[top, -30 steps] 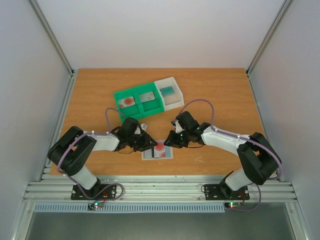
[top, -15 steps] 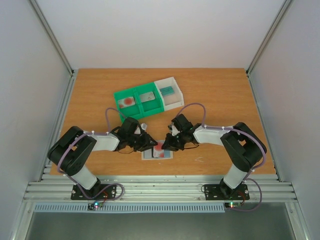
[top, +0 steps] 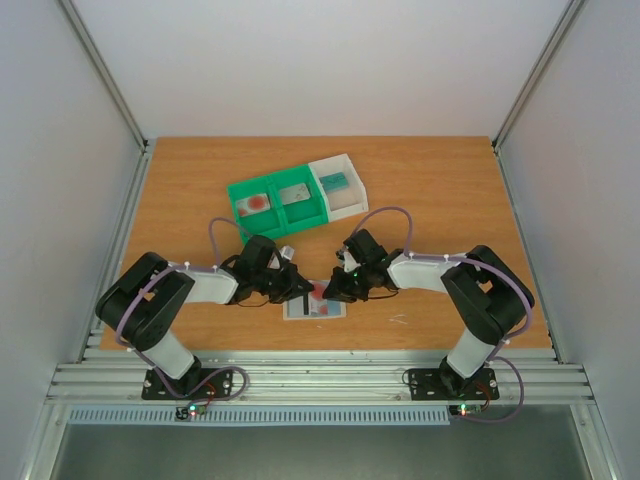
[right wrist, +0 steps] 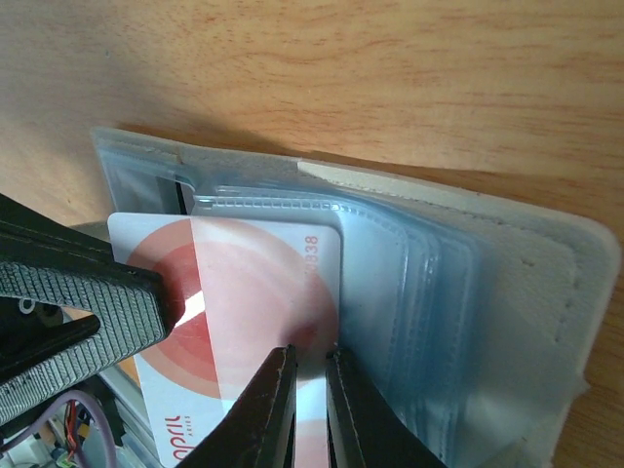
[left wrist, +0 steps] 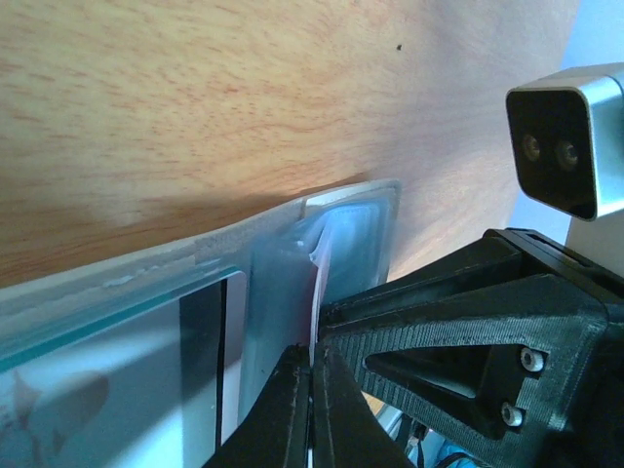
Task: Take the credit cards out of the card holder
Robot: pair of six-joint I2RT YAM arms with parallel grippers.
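The pale beige card holder [top: 316, 309] lies open near the table's front edge, its clear pockets [right wrist: 429, 292] showing. A white card with a red circle [right wrist: 244, 283] sticks partway out of a pocket. My left gripper [left wrist: 313, 366] is shut on this card's edge [left wrist: 319, 283]; one of its fingers [right wrist: 88, 302] shows at the card's left side. My right gripper [right wrist: 312, 366] has its jaws nearly together, tips down on the card's right edge and the pocket beside it, holding nothing visible. From above, the left gripper [top: 303, 292] and right gripper [top: 331, 293] meet over the holder.
A green two-compartment tray [top: 240, 190] at the back holds a red-circle card [top: 256, 202] and a grey card [top: 294, 195]. A white tray [top: 352, 165] beside it holds a teal card [top: 335, 181]. A dark-striped card [left wrist: 200, 331] sits in the holder.
My right gripper has come down over the holder and now touches the card. My left gripper has stayed on the card.
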